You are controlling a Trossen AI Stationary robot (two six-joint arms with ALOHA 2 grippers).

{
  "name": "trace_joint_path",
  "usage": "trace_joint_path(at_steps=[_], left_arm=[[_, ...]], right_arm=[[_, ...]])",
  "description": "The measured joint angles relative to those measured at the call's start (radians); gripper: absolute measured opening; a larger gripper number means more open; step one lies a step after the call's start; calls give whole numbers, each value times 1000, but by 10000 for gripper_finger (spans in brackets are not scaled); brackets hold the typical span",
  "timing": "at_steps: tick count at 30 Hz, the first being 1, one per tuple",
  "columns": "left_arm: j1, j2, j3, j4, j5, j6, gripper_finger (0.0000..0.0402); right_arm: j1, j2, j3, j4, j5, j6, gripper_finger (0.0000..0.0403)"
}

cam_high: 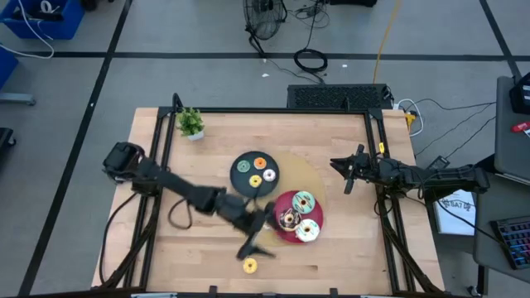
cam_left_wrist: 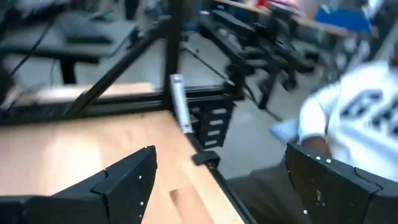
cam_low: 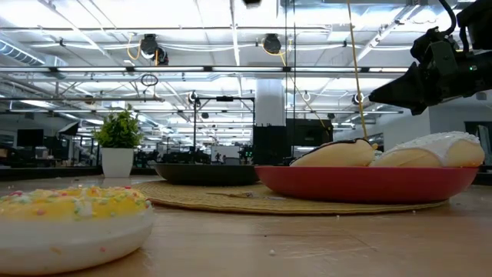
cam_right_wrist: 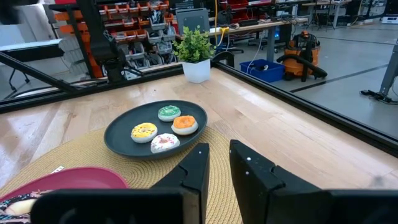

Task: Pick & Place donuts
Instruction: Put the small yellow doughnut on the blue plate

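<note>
Donuts observed from the high view: three large ones on the red plate, small ones on the black plate just beyond it, one yellow donut loose on the table nearer than the red plate. Left gripper hovers between red plate and that donut, spread wide. Low view: yellow donut sits in front. Left wrist view: fingers wide, empty. Right wrist view: right gripper narrow, empty, waiting beside the red plate. Risk: the left arm, passing close, could clip the red plate's rim.

Black plate on a woven mat holds four small donuts; red plate near, potted plant beyond; right gripper fingers narrowly parted.
</note>
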Motion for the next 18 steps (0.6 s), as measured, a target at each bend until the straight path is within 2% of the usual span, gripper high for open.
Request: trace_joint_path(at_steps=[5, 10, 13, 18], left_arm=[[-136, 0, 0, 3, -107, 226, 351], [-224, -16, 6, -74, -166, 224, 351], [-254, -17, 51, -238, -221, 188, 351], [-295, 4, 167, -531, -422, 168, 351]], right_arm=[[0, 0, 0, 0, 0, 0, 55], [0, 0, 0, 0, 0, 0, 55], [0, 0, 0, 0, 0, 0, 55], [0, 0, 0, 3, 0, 0, 55]])
